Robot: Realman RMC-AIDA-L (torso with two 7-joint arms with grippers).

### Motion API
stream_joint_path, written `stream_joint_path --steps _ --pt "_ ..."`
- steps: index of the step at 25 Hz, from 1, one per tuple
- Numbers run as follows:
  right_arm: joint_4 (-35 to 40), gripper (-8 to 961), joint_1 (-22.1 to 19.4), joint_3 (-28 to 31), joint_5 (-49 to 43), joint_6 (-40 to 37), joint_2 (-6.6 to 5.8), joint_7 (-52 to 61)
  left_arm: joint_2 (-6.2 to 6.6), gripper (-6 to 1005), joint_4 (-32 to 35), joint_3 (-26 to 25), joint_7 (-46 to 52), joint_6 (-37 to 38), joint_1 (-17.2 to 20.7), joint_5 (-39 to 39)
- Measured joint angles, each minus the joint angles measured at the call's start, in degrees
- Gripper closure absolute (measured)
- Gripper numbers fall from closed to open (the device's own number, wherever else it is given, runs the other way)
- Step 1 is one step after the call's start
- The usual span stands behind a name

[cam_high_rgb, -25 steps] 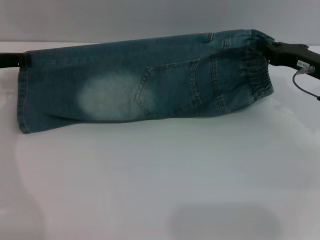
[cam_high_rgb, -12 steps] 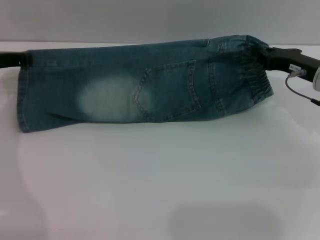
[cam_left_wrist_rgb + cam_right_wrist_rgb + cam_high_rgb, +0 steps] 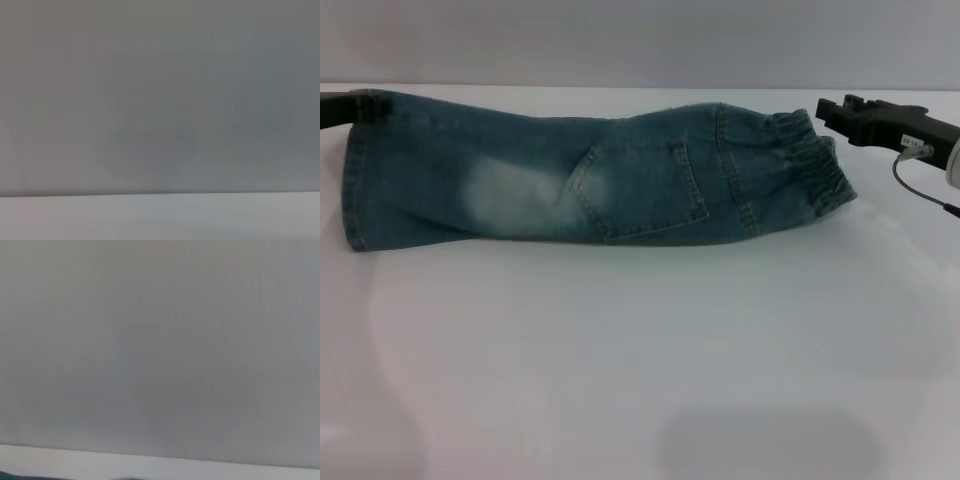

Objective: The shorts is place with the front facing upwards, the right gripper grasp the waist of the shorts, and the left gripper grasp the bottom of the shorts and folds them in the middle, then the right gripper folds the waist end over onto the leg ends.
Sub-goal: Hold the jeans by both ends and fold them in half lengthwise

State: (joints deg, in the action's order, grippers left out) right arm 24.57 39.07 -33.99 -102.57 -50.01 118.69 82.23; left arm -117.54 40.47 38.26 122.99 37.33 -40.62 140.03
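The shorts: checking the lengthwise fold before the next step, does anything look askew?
Slightly. The shorts lie folded lengthwise but slanted, the waistband end a little higher. The right gripper sits clear of it.

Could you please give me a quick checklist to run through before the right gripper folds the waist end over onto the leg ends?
1. Lengthwise fold done: ok, the shorts lie folded in half on the table.
2. Right gripper holding the waistband: not ok, it sits beside the waistband, apart from it.
3. Left gripper at the leg hems: ok for place; grip cannot tell.
4. Cloth lying flat: not ok, a ridge rises mid-length.
5. Wrist views useful: not ok, they show only wall and table edge.
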Motion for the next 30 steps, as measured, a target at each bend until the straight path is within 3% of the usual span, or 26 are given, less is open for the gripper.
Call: stream_joint_path --steps 5,13,18,25,30 --pt "-0.2 408 -0.2 0.0 0.0 0.0 0.02 -0.2 -0.15 627 -0.4 0.0 -2.8 -0.3 -0.1 -1.9" --pt "-0.5 356 -0.4 0.0 0.0 -0.3 0.05 -0.3 -0.09 476 -1.7 1.6 -4.0 -0.1 -0.1 -2.3" --pt "-0.9 337 -0.4 0.1 0.0 -0.4 0.03 -0.3 0.18 264 -1.2 2.9 -4.0 1.7 0.0 -2.1" --pt "-1.4 336 -0.6 -0.3 0.0 -0.6 0.09 -0.4 2.84 192 -0.4 5.8 -3.7 2.5 0.0 -1.3" --pt "-1.6 336 -0.7 0.2 0.0 -0.6 0.12 -0.5 3.51 193 0.8 5.4 -3.8 1.2 0.8 -0.1"
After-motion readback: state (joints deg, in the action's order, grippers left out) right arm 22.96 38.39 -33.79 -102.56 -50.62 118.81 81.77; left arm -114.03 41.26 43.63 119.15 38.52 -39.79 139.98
